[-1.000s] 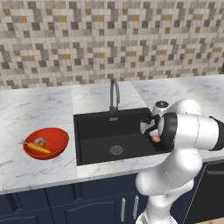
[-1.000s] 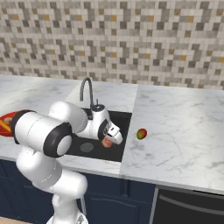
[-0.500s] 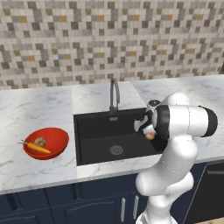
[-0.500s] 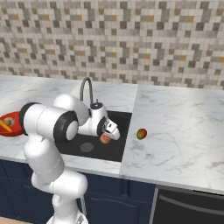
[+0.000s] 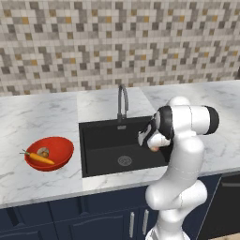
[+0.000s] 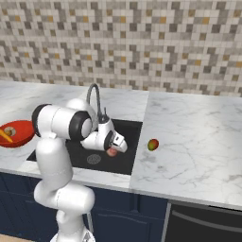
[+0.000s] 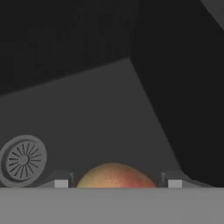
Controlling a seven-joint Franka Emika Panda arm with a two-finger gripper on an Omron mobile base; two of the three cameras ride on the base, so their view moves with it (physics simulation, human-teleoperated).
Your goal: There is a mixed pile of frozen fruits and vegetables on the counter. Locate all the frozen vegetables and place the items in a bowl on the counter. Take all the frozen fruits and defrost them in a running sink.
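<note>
Right now the robot's jaws (image 6: 113,150) are closed on a small round reddish-pink fruit (image 6: 111,152), held above the floor of the black sink (image 5: 105,152), toward its right wall. A greenish fruit (image 6: 152,144) lies on the table just right of the sink. At the table's left end, a red bowl (image 5: 61,152) holds an orange carrot (image 5: 40,158) and a beige lump (image 5: 43,151).
</note>
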